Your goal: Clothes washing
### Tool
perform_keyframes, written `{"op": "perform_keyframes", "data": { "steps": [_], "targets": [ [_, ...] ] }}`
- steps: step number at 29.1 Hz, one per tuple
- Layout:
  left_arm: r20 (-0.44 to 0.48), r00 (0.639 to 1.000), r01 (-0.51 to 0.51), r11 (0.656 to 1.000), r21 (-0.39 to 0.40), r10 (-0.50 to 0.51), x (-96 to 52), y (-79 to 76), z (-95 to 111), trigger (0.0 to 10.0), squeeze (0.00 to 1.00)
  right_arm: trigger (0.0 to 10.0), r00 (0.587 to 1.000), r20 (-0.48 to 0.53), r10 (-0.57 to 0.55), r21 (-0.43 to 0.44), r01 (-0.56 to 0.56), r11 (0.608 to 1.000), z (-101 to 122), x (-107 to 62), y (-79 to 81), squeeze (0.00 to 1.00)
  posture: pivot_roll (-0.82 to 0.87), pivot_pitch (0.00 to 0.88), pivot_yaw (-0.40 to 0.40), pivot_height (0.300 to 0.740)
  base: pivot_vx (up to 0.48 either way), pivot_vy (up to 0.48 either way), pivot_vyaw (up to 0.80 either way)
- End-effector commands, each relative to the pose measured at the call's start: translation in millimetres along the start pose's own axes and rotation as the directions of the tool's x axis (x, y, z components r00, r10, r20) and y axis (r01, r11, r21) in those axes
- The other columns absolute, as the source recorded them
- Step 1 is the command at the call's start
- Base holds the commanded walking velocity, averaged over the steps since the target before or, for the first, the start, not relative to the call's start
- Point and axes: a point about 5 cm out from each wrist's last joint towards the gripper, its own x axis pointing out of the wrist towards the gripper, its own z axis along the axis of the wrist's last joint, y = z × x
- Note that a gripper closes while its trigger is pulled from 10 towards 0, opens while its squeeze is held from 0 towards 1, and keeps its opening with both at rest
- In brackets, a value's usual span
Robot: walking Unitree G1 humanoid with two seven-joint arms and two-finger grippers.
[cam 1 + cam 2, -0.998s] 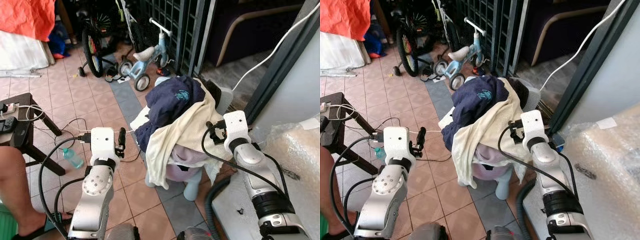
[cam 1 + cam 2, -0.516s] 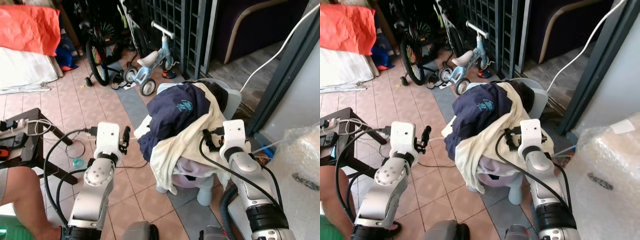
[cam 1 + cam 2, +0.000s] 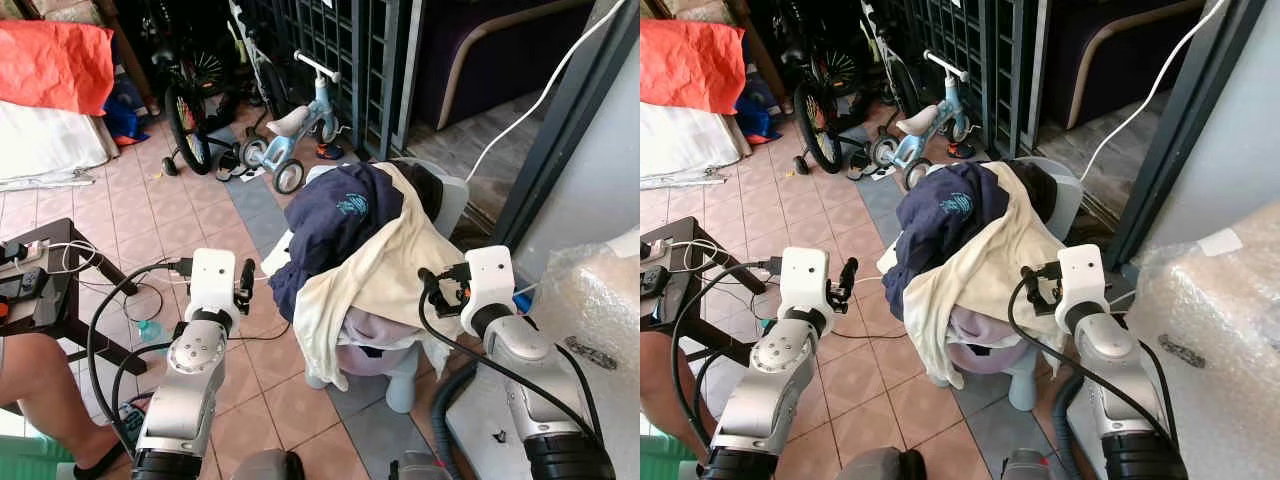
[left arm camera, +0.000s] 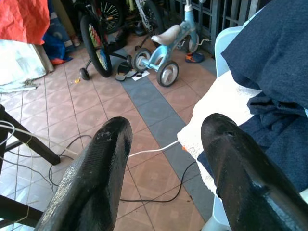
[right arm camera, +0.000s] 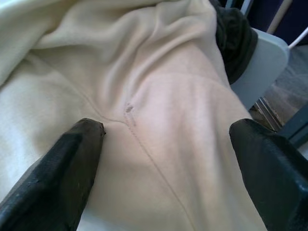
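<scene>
Both grippers have their fingers spread wide. Right gripper (image 5: 163, 144) has backed off a little and hovers just beside the cream cloth (image 3: 385, 275), at 3 o'clock of the clothes pile (image 3: 360, 240). Left gripper (image 4: 163, 163) stays at its 9 o'clock, apart.

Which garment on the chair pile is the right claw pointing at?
The cream garment: the open right claw faces it closely; the navy garment lies nearer the left claw.
</scene>
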Motion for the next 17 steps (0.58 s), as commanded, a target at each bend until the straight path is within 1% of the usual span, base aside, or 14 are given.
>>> {"op": "perform_keyframes", "data": {
  "steps": [1, 5, 8, 17],
  "targets": [
    [0.020, 1.000, -0.016, 1.000, 0.001, 0.016, -4.0, 1.9, 4.2, 10.0, 0.00, 0.0, 0.990, -0.063, 0.128, -0.011, -0.129, 0.992, -5.8, 4.3, 15.3, 0.00, 0.00, 0.066, 0.058, 0.740, 0.000, 0.000, 0.00],
    [0.021, 0.999, -0.039, 0.999, -0.001, 0.039, -5.5, 6.5, 4.0, 10.0, 0.00, 0.0, 0.978, -0.095, 0.186, -0.019, -0.189, 0.982, -8.9, 5.9, 23.2, 0.00, 0.01, 0.074, 0.051, 0.740, 0.000, 0.000, 0.00],
    [0.019, 0.999, -0.051, 0.999, -0.002, 0.051, -6.0, 9.3, 3.2, 10.0, 0.00, 0.0, 0.978, -0.099, 0.184, -0.026, -0.188, 0.982, -8.9, 7.6, 24.3, 0.00, 0.00, 0.073, 0.049, 0.740, 0.000, 0.000, 0.00],
    [0.022, 0.999, -0.033, 0.999, -0.003, 0.033, -3.7, 2.1, 5.2, 10.0, 0.00, 0.0, 0.978, -0.112, 0.175, -0.029, -0.179, 0.983, -10.6, 5.1, 23.1, 0.00, -0.02, 0.077, 0.044, 0.740, 0.000, 0.000, 0.00]
  ]
}}
